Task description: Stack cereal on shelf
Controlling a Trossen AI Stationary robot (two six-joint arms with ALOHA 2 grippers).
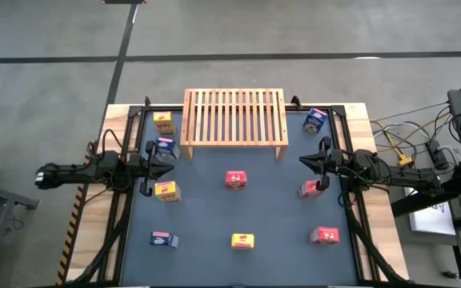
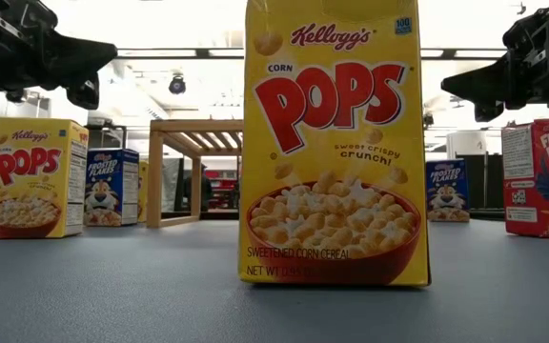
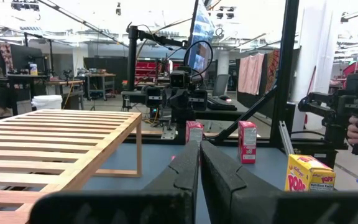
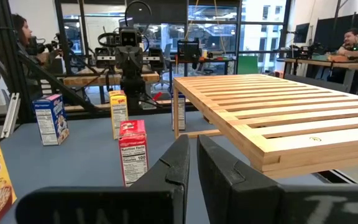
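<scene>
Shelf (image 1: 234,118) is sitting bare at the table's far edge; nine cereal boxes (image 1: 236,180) are standing scattered on the mat. We are holding left gripper (image 1: 160,159) and right gripper (image 1: 309,161) clenched, empty; we should open before descending on the nearest box.

I see the dark counter (image 1: 206,216) carrying the slatted wooden shelf (image 1: 234,116) at its far edge and nine cereal boxes (image 1: 236,180) scattered upright around it.
</scene>
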